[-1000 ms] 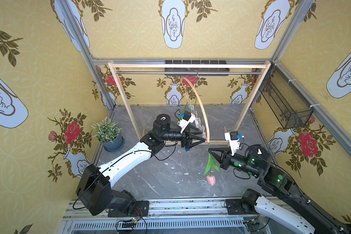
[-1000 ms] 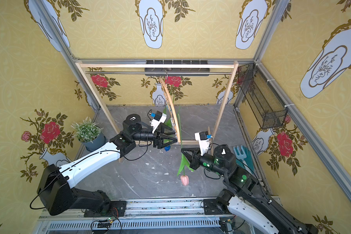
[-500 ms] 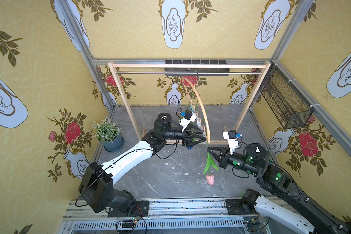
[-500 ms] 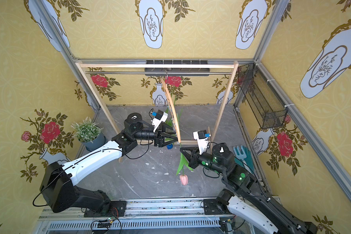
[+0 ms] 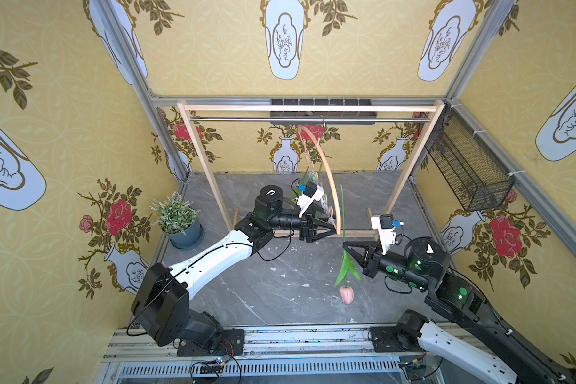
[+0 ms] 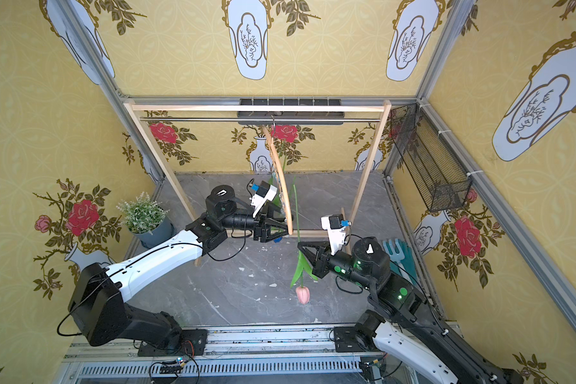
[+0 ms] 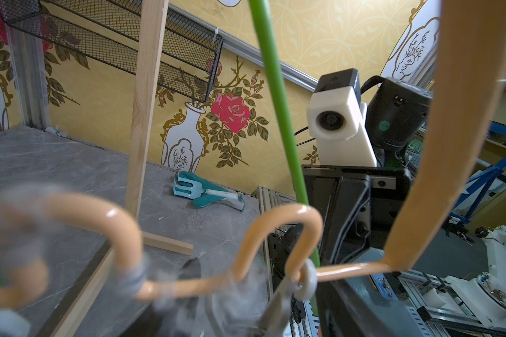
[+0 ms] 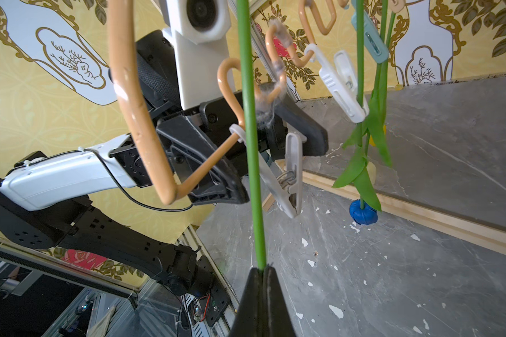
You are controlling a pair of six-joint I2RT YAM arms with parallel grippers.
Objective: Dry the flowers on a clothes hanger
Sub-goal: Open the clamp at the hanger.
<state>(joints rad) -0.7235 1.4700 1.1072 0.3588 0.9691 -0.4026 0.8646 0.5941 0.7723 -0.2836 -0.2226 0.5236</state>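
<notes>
Right wrist view: right jaws clench the pink tulip's stem; beyond them the left jaws straddle a white clip on the clothes hanger, grip impossible to tell.

Bright, even, diffuse light fills both top views; beneath the clothes hanger the grey counter carries only faint, soft shadows. Straight lines bow toward the picture edges. In the left wrist view the hanger's nearest wavy loops blur, with small glints; the wall beyond it is sharp.
</notes>
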